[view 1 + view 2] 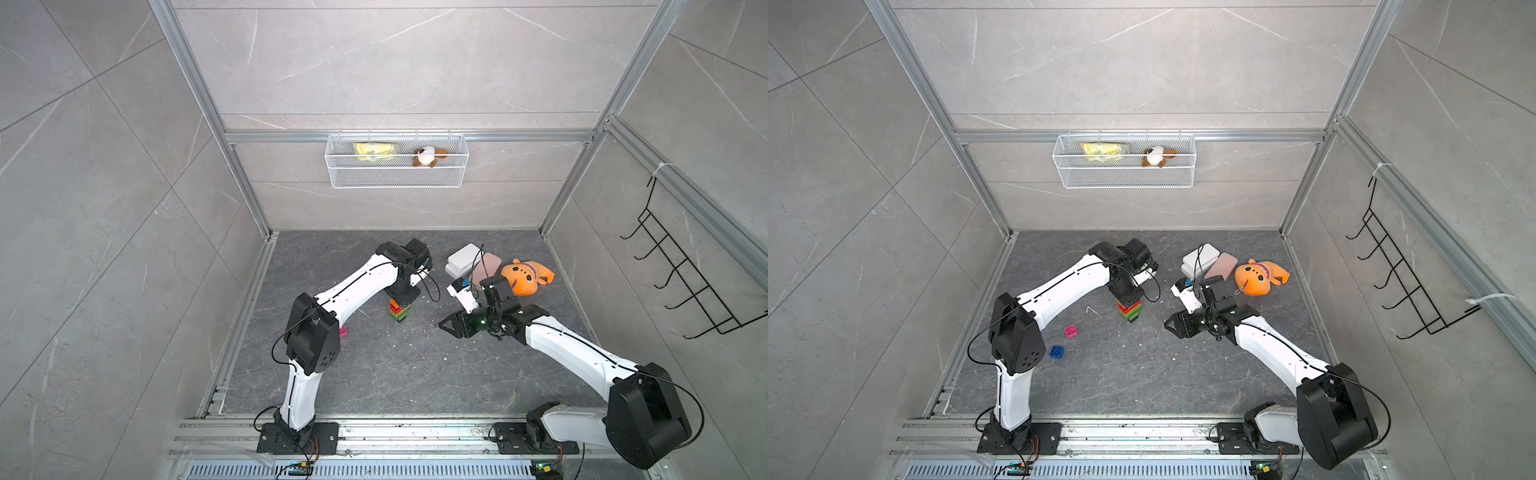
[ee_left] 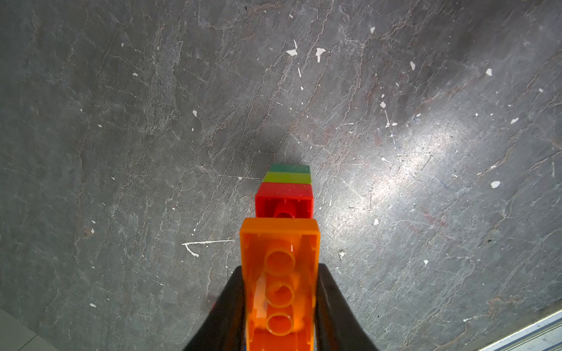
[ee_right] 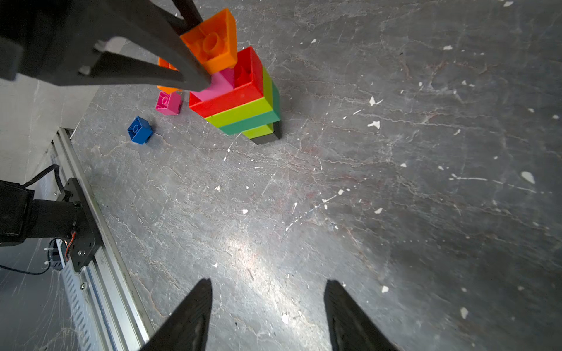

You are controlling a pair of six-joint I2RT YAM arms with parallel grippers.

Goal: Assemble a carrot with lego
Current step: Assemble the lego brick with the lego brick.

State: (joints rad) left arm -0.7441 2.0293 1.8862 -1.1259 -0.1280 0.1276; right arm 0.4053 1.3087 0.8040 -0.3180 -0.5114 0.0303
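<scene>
- Where both arms reach in, we see the dark veined desk (image 1: 374, 374) filling the floor of the cell, flecked with pale chips.
- We find the left arm (image 1: 353, 286) bent over the middle of the desk. Its left pincer (image 2: 279, 270) points straight down and pinches the long sides of the orange brick (image 3: 213, 42).
- The right arm (image 1: 573, 353) reaches in from the other side. Its right pincer (image 3: 268, 282) is spread with nothing between the fingers, and it hangs over bare desk, well apart from the stack and aimed towards it.
- On the back wall we see a wire basket (image 1: 397, 178) holding a yellow packet (image 1: 374, 151) and a small brown and white toy (image 1: 428, 156).
- An orange plush toy (image 1: 525, 276) lies near the far right corner of the desk, just beside a pink case (image 1: 1223, 266) and a white case (image 1: 463, 257).
- The carrot (image 3: 240, 103) stands upright mid-desk, directly under the left pincer. Its black tip is on the desk, then come lime, dark green, lime and red layers, widening upwards, and a pink piece shows at the top beside the red.
- The orange brick sits hollow side up at the top of the stack. We cannot tell whether it is pressed home.
- A loose pink brick (image 3: 168, 103) lies on the desk near the carrot, on the left arm's side.
- A loose blue brick (image 3: 140, 130) lies just beyond the pink one, apart from it.
</scene>
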